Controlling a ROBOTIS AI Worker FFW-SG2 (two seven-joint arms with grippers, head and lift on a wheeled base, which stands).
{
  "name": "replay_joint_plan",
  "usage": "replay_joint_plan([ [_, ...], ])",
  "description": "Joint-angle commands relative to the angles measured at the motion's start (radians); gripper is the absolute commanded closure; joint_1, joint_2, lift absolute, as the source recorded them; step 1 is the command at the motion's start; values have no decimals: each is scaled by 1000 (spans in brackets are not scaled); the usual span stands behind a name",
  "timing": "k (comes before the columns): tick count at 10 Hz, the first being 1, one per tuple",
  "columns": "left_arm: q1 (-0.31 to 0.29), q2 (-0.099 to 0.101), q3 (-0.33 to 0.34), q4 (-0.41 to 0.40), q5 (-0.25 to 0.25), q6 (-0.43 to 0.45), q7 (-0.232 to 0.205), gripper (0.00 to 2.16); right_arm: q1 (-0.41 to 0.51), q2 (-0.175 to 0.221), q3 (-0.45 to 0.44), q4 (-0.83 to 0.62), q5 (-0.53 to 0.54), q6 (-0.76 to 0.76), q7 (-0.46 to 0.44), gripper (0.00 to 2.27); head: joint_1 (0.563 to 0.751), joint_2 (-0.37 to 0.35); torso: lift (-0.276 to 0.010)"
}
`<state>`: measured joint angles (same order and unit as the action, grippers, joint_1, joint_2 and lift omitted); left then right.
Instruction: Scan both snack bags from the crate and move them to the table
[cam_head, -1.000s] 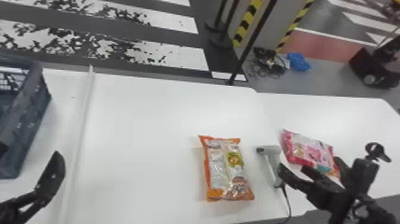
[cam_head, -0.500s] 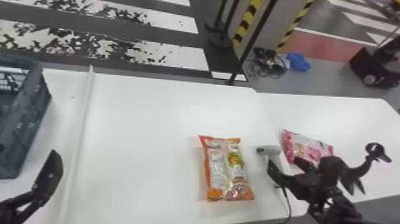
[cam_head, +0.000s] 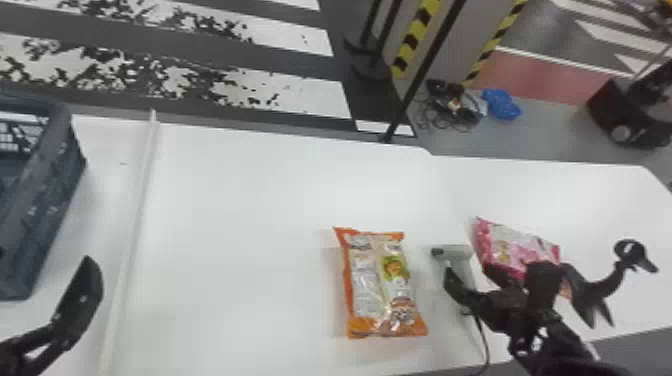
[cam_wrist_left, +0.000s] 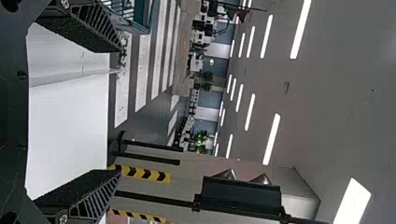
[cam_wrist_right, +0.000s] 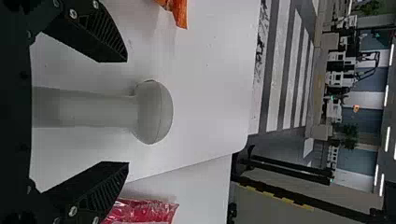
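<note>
Orange bag, pink bag: lay on worktop, scans unconfirmed; left end effector, right end effector: stood open.

Adjoining white tables, dark crate, pale strip, orange snack bag, scanner, pink snack bag

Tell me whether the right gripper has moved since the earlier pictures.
Yes; in the head view, the right gripper has shifted left, over the scanner.
</note>
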<state>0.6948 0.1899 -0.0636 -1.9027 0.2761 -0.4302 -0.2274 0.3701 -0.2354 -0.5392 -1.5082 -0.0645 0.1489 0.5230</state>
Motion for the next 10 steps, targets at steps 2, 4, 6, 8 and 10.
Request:
replay_joint_plan([
  [2,-9,-6,-2,13,0,0,0,66,-37,-1,-1,66,-46,1,43,1808,695,-350,-87],
  [4,-12,-6,-5,13,-3,0,0,66,-40,1,1,71,-46,1,55,2240,695,-350,-87],
  [6,-14,-6,-10,13,-5,0,0,66,-33,5,-11,71,-72,-2,58,2240,695,-350,-87],
  [8,-14,-6,-12,4,-8,0,0,66,0,31,-54,6,-120,1,57,2240,695,-350,-87],
  [10,-12,-6,-13,-6,-8,-6,0,66,64,77,-103,-162,-175,93,57,2240,695,-350,-87],
])
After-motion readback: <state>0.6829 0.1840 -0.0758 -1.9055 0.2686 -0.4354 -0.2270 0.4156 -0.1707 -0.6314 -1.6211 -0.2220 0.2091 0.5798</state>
